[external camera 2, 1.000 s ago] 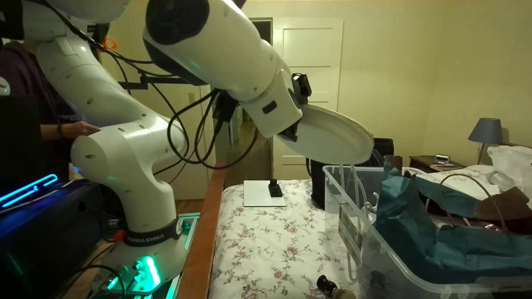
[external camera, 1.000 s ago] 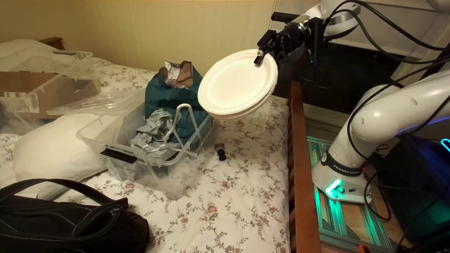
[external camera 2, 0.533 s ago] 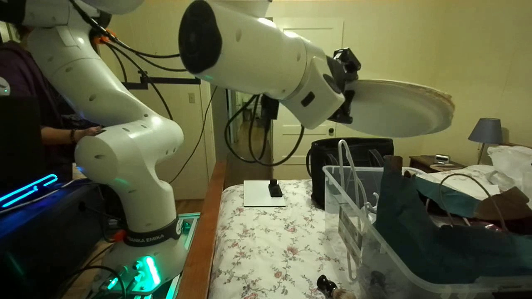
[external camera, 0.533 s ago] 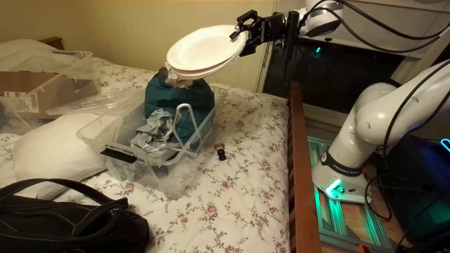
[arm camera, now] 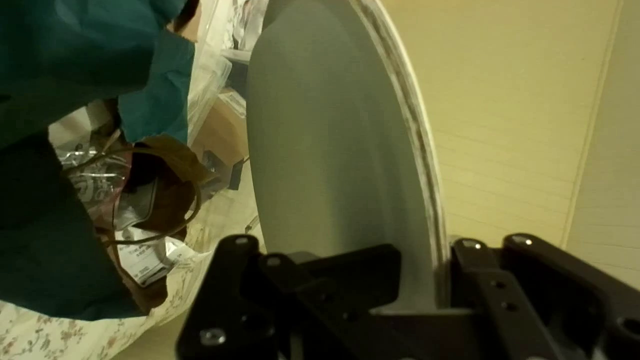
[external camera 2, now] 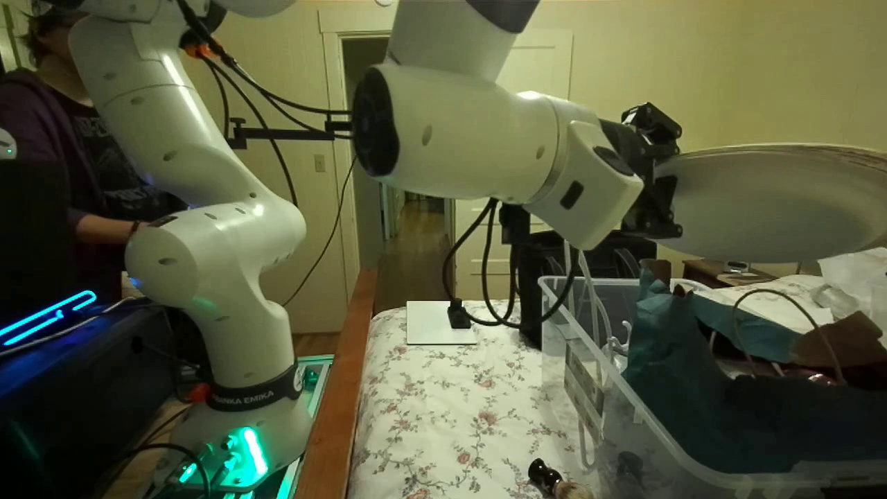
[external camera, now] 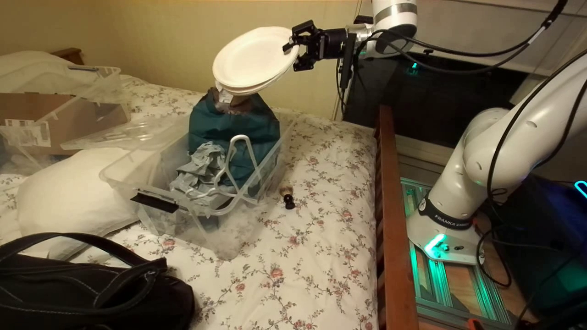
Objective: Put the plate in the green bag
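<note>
My gripper [external camera: 295, 56] is shut on the near rim of the white plate [external camera: 257, 57]. It also shows gripping the rim in the wrist view [arm camera: 425, 280]. The plate is held tilted, and its edge looks layered, like several stacked plates. In an exterior view the plate [external camera 2: 783, 201] hangs above the green bag [external camera 2: 682, 395], apart from it. The green bag [external camera: 229, 126] stands upright in the clear bin, its brown paper top partly hidden behind the plate. In the wrist view the open bag [arm camera: 65, 55] lies left of the plate [arm camera: 330, 140], with packets inside and a string handle.
The clear bin [external camera: 183, 211] holds white hangers [external camera: 238, 183] and crumpled grey paper [external camera: 202, 169]. A black bag [external camera: 91, 284], a white pillow [external camera: 82, 192] and a brush [external camera: 287, 198] lie on the bed. A wooden bed rail [external camera: 390, 206] runs beside the robot base.
My gripper has carried the plate away from the bed rail and over the bag. The plate has risen and tilted flatter, then dipped a little in the last half second. The grip is unchanged.
</note>
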### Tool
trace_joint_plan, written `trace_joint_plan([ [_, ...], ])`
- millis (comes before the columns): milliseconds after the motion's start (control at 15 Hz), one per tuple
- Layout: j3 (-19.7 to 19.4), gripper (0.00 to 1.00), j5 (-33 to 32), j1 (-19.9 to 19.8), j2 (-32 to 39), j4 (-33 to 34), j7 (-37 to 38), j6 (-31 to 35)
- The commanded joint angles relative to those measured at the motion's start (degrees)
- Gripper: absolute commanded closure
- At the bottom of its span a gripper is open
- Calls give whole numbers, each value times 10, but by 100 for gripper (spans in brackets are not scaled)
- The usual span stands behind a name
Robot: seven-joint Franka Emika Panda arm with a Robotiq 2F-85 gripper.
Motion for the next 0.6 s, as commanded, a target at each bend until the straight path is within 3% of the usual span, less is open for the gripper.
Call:
trace_joint_plan([
  [0,34,100,76,-1,41,30,-113,40],
  [267,62,100,122,2,74,56,-236,82],
  [333,66,75,131,3,83,64,-262,92],
  [400,69,99,140,4,91,71,-284,101],
  [533,72,100,158,7,105,84,-322,113],
])
